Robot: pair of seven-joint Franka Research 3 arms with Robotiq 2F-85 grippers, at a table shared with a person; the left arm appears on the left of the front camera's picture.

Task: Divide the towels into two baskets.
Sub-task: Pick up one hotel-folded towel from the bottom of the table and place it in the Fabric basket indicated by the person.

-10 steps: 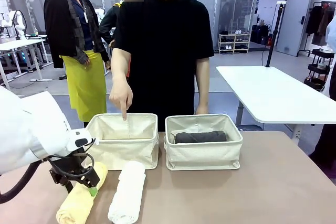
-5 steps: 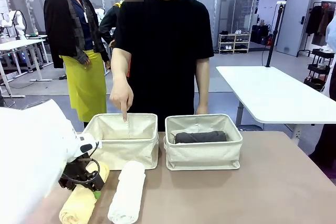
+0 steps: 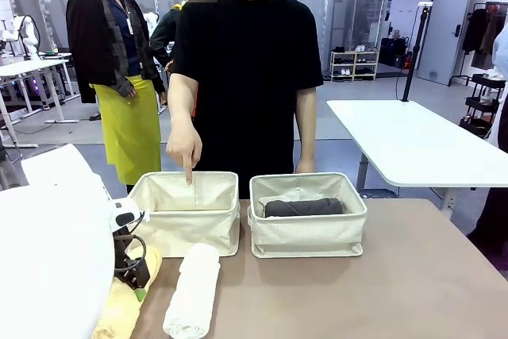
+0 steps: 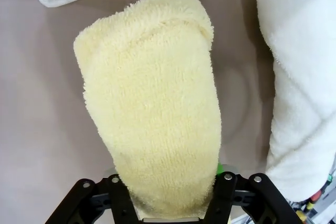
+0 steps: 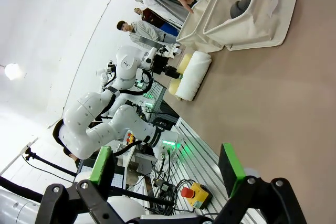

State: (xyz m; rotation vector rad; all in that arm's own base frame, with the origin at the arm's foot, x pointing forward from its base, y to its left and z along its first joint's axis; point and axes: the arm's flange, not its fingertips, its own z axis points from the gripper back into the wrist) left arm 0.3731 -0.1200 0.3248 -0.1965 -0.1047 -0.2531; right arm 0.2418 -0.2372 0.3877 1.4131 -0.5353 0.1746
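Right now the yellow towel (image 4: pixel 152 114) is lying on the surface (image 3: pixel 373 291), just beside the white towel (image 3: pixel 193 291) and in front of the left basket (image 3: pixel 186 232). Your left tool (image 4: pixel 168 195) is clamping across the roll, its jaws sinking into the pile on both sides. I cannot tell how close to the middle that pinch is sitting, so be expecting the free length to droop. You should be lifting straight up until the sagging part is clearing the basket's soft rim, then carrying it over. The person's hand (image 3: pixel 184 144) is pointing down into that basket, so be keeping clear of it. A grey towel (image 3: pixel 303 207) is resting in the right basket (image 3: pixel 309 236). Your right tool (image 5: pixel 168 174) is standing wide, holding nothing, well apart from the towels.
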